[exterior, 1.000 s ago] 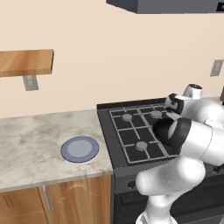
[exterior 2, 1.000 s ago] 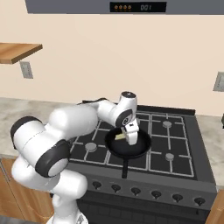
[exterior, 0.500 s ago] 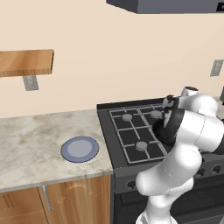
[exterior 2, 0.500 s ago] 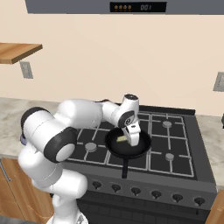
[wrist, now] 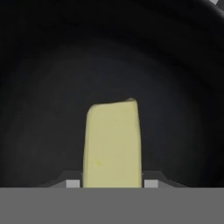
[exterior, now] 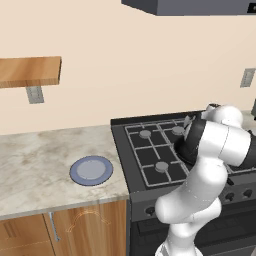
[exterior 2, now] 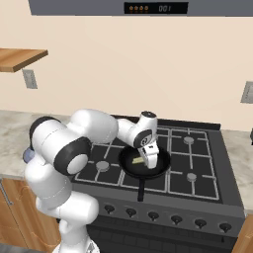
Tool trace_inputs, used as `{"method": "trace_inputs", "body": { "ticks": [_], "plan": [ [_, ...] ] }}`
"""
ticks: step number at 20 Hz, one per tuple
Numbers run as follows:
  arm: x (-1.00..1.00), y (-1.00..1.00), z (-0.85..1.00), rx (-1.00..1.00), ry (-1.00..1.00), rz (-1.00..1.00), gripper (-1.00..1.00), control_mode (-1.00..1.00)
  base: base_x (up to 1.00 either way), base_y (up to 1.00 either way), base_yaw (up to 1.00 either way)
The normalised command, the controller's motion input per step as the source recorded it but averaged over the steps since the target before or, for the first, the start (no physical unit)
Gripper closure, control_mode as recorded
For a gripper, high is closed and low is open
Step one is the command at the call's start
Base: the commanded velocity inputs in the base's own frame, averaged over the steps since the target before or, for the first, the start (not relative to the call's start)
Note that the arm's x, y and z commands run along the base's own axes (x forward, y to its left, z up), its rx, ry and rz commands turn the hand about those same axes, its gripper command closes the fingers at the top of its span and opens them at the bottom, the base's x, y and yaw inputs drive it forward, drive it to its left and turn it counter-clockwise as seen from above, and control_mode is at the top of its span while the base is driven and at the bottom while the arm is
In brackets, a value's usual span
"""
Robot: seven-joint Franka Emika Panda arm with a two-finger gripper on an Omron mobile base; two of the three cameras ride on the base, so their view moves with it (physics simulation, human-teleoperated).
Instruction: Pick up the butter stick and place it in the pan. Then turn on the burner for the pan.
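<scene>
Right base view: arm has folded tighter over the stove [exterior 2: 197, 163] and the gripper [exterior 2: 149, 157] has sunk lower into the pan [exterior 2: 159, 170]. Butter stick [wrist: 113, 144] sits between the narrowly parted jaws, apparently gripped, just above the pan floor; release seems due next. Wrist points steeply down, elbow bent left of the pan

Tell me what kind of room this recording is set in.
A rendered home kitchen, it seems: a gas stove with knobs along its front, a marble-look counter over wooden cabinets, and a range hood overhead.
</scene>
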Motion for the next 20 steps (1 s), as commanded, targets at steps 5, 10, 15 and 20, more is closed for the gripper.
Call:
{"method": "trace_inputs", "body": {
  "ticks": [5, 10, 15, 20],
  "plan": [
    [-0.02, 0.0, -0.06, 0.0, 0.02, 0.0, -1.0, -1.0, 0.0, 0.0, 0.0],
    [-0.21, 0.0, 0.21, 0.0, 0.0, 0.0, -1.0, -1.0, 0.0, 0.0, 0.0],
    [-0.39, 0.02, 0.57, 0.0, 0.0, 0.0, -1.0, -1.0, 0.0, 0.0, 0.0],
    [-0.56, 0.0, 0.41, 0.0, -0.01, 0.02, -1.0, -1.0, 0.0, 0.0, 0.0]
  ]
}}
